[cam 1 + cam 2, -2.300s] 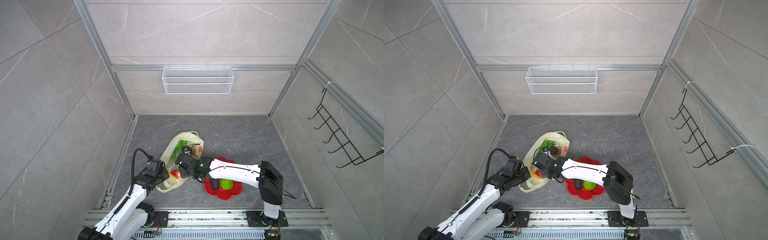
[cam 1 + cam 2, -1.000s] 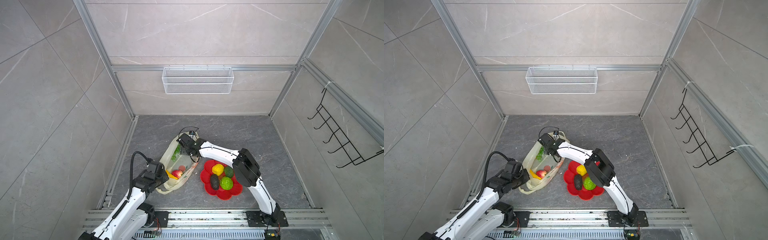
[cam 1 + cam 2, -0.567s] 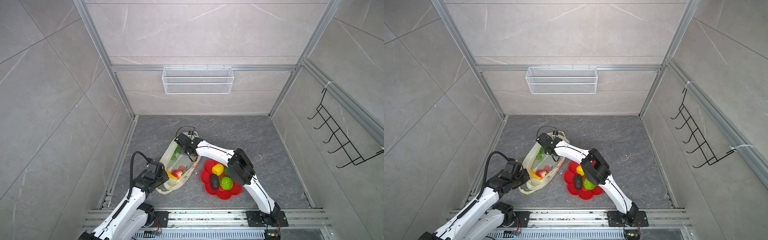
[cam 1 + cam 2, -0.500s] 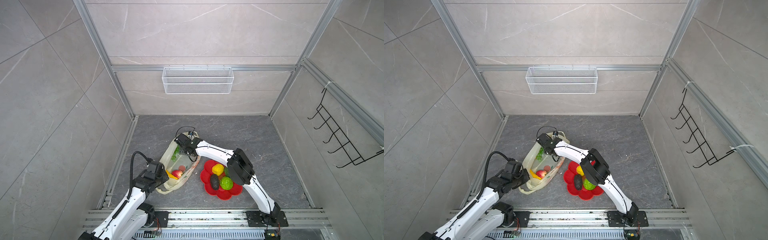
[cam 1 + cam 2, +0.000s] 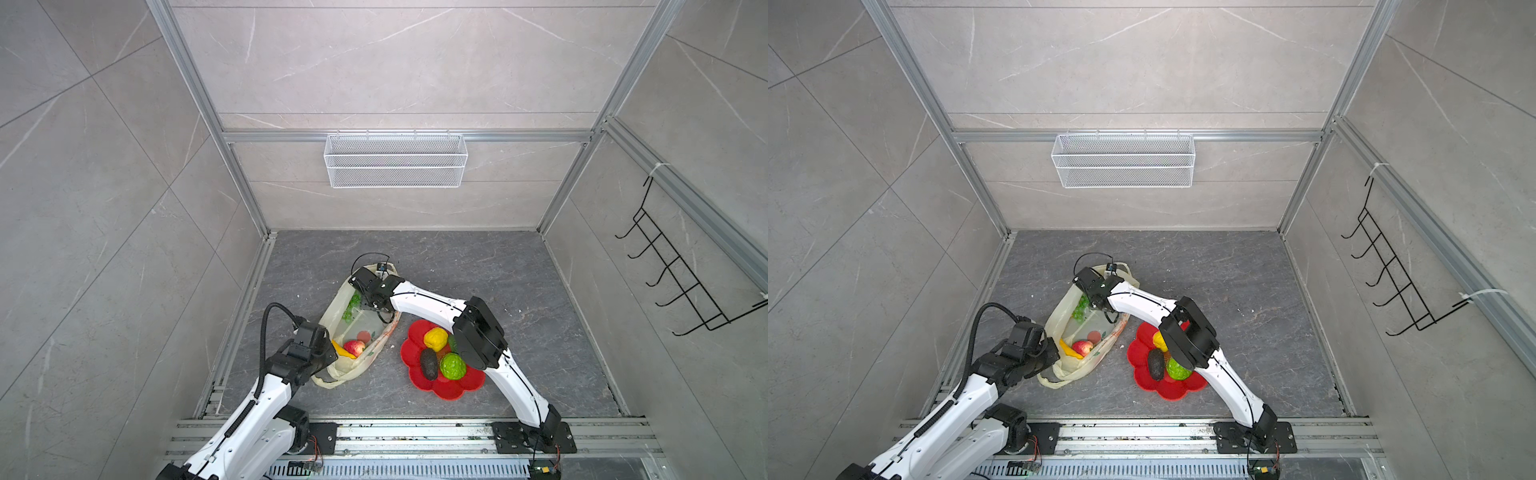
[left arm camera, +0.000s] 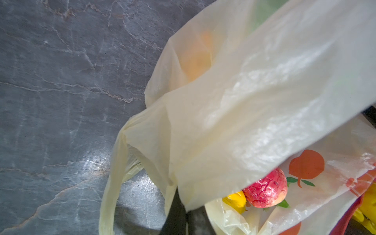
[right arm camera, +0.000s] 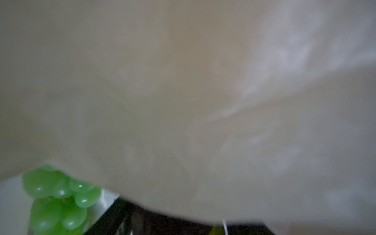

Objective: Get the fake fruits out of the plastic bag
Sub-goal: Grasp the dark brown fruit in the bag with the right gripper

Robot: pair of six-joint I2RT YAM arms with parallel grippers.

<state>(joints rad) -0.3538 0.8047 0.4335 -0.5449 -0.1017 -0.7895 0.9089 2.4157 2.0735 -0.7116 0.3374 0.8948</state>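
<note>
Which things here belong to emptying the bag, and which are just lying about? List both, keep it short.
Job: plastic bag, pinched by the left gripper; right gripper reaching into it; grapes, red fruit and banana inside; lemon, avocado, bumpy green ball already on the red plate.
Lying about: wire basket on the back wall; black hook rack on the side wall.

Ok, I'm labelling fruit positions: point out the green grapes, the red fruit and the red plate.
green grapes point(image 7: 57, 203): right wrist view, middle of the bunch.
red fruit point(image 6: 265, 190): left wrist view, its wrinkled red skin.
red plate point(image 5: 451, 391): in a top view, a bare front lobe.
</note>
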